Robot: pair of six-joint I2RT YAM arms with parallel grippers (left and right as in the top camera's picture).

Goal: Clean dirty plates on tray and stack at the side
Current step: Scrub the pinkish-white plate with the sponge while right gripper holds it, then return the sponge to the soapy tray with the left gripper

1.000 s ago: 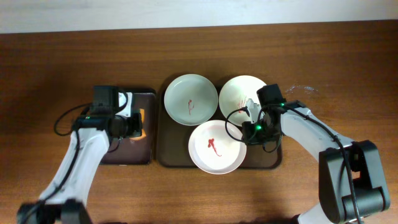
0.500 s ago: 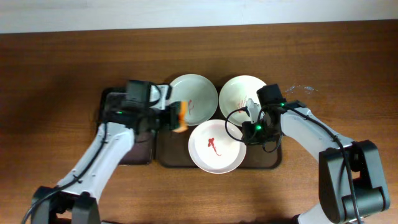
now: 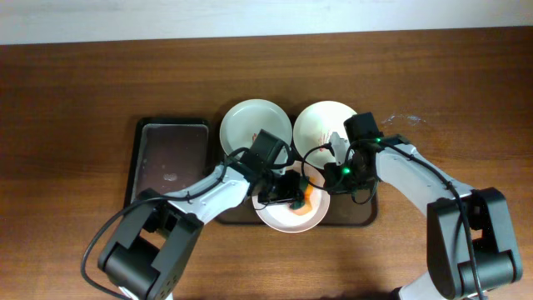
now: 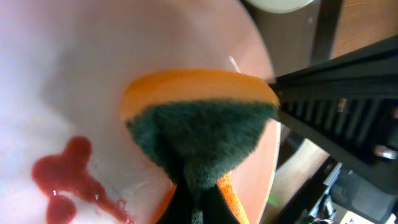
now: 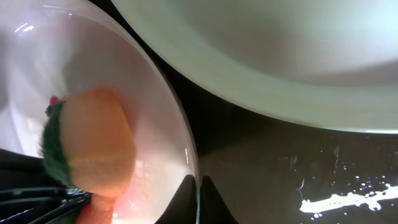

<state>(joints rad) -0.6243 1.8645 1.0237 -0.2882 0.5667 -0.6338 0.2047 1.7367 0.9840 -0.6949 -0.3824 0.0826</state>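
While the left tool (image 3: 298, 197) pressed the sponge (image 4: 199, 121) it clamped, orange side down, into the front plate (image 3: 287, 223), the right tool (image 5: 198, 198) was closed on that plate's rim on the side toward the tabletop's right edge, steadying it. The plate sat on the brown tray (image 3: 354, 214), on the part nearest the robot's edge of the tabletop. The other two plates (image 3: 250, 133) lay behind it toward the far edge. The red sauce (image 4: 68, 180) lay just beside the sponge, untouched, seemingly toward the tabletop's left edge, so I judged the wipe had to run that way, away from the right tool. A second before, the sponge was over the narrow black tray (image 3: 171, 158). The left arm had since swept across, and the right arm had not moved.
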